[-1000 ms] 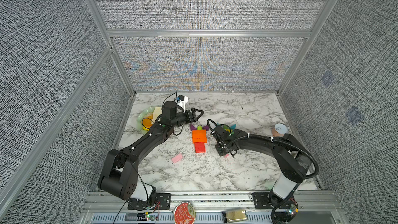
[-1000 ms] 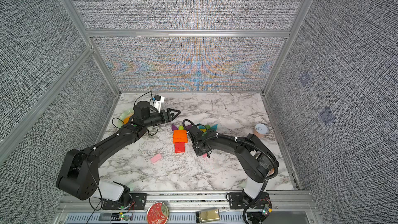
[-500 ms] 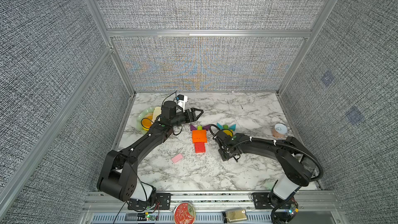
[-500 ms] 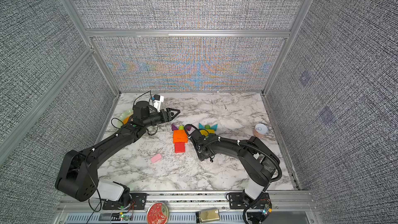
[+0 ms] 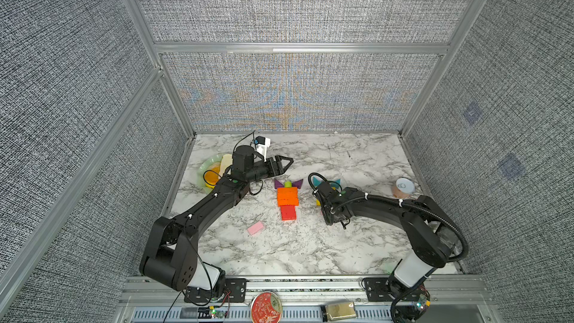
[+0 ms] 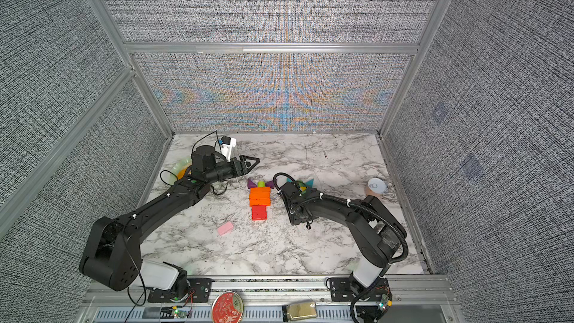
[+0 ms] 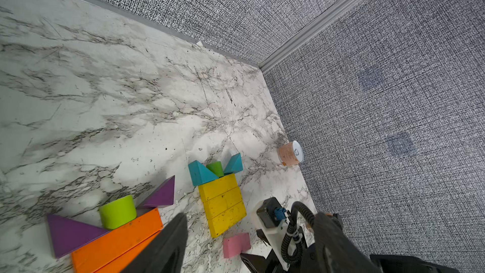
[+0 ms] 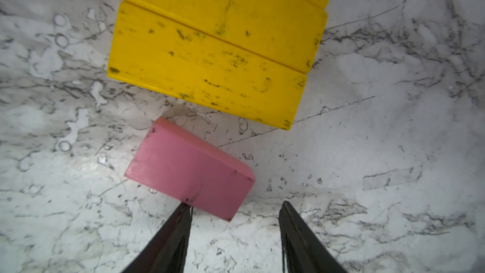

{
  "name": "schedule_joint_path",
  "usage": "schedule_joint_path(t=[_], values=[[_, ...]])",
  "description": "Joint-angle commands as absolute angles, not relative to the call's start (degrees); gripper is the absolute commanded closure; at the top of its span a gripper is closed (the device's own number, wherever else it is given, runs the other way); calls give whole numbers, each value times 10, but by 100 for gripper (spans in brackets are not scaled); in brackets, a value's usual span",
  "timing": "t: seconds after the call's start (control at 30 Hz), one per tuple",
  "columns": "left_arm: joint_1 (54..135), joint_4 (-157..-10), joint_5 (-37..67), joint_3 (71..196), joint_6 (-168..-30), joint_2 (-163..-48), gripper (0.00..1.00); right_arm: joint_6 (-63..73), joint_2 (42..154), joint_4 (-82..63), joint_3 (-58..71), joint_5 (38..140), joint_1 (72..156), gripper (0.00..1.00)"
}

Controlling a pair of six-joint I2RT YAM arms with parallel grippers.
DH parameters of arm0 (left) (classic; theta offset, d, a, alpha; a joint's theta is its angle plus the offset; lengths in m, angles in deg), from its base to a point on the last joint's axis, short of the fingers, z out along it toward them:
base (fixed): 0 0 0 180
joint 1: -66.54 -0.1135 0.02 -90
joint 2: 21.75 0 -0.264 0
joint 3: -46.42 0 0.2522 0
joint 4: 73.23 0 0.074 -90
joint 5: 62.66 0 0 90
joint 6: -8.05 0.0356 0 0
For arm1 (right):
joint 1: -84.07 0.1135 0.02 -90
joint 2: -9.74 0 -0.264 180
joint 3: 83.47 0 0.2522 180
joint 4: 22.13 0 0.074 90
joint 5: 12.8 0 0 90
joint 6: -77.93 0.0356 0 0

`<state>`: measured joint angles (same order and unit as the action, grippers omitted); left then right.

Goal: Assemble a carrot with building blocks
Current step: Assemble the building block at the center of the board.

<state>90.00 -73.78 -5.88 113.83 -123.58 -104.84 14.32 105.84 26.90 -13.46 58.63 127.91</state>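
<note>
The right arm's fingers (image 8: 168,240) are low over the marble worktop (image 5: 357,156) and spread apart, holding nothing. In the right wrist view a pink block (image 8: 189,169) lies flat just ahead of them, and 1 fingertip sits at its near long edge; whether it actually touches cannot be told. The block lies skewed, just beside but apart from the last of 3 yellow bars (image 7: 223,203). These lie side by side, with 2 teal triangles (image 7: 200,174) and a green stub (image 7: 215,168) at their far end. The left arm's fingers (image 5: 278,164) are open, holding nothing, and hang above the worktop, beyond the pale green plate (image 5: 205,163). Near them lies a flat figure of orange bars (image 5: 288,197), then red bars (image 5: 288,212), topped by a lime stub (image 5: 288,184) between 2 purple triangles (image 5: 279,184). A second pink block (image 5: 255,227) lies alone, nearer the front.
</note>
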Motion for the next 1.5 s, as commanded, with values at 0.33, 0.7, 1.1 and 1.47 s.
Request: schedule_joint_path(t=[0.33,0.7,1.1,1.47], values=[[900,-730,-63,1139,-1231,-1045,23,139,1076,284,-122,552,1266,43],[900,-731,-63,1140,-1229,-1048,23,131,1091,276,-104,560,1264,43],[901,-732,-62,1140,-1229,-1050,23,134,1088,270,-102,565,1264,42],[893,-777,-12,1154,-1195,-1029,23,121,1025,310,-34,566,1357,42]])
